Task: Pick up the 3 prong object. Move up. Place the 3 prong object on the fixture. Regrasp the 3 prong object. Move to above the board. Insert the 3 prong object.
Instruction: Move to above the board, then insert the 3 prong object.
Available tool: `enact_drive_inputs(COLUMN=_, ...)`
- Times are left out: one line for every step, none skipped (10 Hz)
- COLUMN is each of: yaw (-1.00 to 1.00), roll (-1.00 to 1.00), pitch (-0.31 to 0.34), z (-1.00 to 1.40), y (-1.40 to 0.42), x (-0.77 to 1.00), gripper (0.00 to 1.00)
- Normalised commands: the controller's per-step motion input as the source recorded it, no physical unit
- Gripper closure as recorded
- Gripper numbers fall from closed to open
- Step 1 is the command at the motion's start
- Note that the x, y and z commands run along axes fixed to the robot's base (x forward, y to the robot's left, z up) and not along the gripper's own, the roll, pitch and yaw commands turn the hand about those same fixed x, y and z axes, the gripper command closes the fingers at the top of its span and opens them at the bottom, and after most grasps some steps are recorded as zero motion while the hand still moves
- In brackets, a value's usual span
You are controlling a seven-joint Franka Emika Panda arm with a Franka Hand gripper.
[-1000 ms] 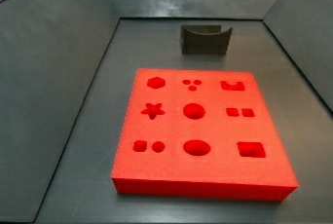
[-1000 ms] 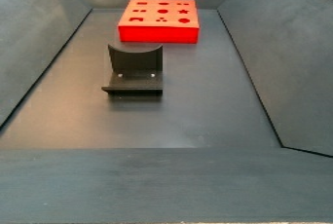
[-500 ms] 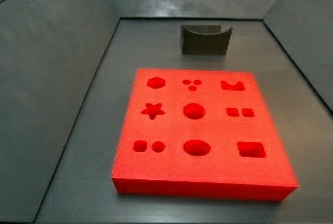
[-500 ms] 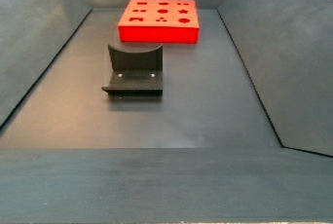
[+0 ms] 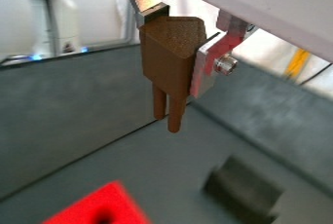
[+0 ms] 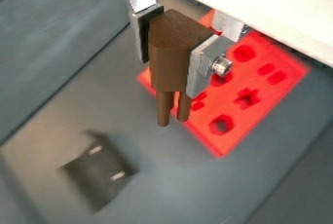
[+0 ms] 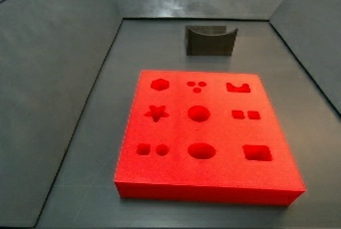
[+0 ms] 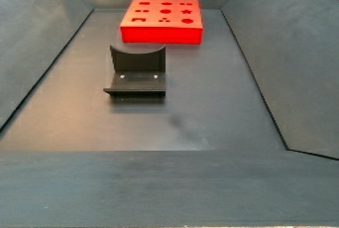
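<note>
In both wrist views my gripper (image 5: 180,41) (image 6: 177,45) is shut on the 3 prong object (image 5: 166,72) (image 6: 166,62), a brown wood-coloured block with its prongs pointing down, held well above the grey floor. The silver fingers (image 5: 211,60) (image 6: 205,64) press on its two sides. The dark fixture (image 5: 244,189) (image 6: 97,168) (image 7: 210,39) (image 8: 137,70) stands on the floor below. The red board (image 5: 97,208) (image 6: 247,93) (image 7: 202,133) (image 8: 165,20) with shaped cutouts lies flat beside it. The gripper and the object are out of view in both side views.
Grey sloping walls (image 7: 60,64) (image 8: 259,63) enclose the grey floor (image 7: 107,114) (image 8: 172,123) on all sides. The fixture sits between the board and the open floor.
The board and the fixture have not moved. A faint dark shadow has appeared on the floor in front of the fixture in a side view.
</note>
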Motion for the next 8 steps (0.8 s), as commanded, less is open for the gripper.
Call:
enact_drive_inputs(yaw=-0.09, roll=-1.0, pitch=-0.223, z=0.05, y=-0.68, x=-0.68, gripper=1.0)
enact_drive_inputs(yaw=-0.08, roll=-1.0, pitch=-0.245, z=0.02, y=-0.38, x=-0.46, gripper=1.0)
enact_drive_inputs(yaw=-0.07, roll=-0.84, pitch=-0.2, z=0.0, y=-0.18, x=-0.29, gripper=1.0)
enact_drive_inputs(yaw=-0.04, roll=-0.55, pitch=-0.127, z=0.01, y=-0.08, x=-0.17, gripper=1.0)
enact_drive_inputs(yaw=-0.03, roll=-0.37, pitch=-0.09, z=0.0, y=-0.05, x=-0.11, gripper=1.0)
enact_drive_inputs(yaw=-0.02, roll=-0.28, pitch=-0.071, z=0.0, y=-0.04, x=-0.08, gripper=1.0)
enact_drive_inputs(yaw=0.0, roll=-0.01, pitch=0.0, z=-0.04, y=0.0, x=0.0, gripper=1.0)
enact_drive_inputs(yaw=-0.07, roll=-0.01, pitch=0.0, z=-0.15, y=0.0, x=0.14, gripper=1.0)
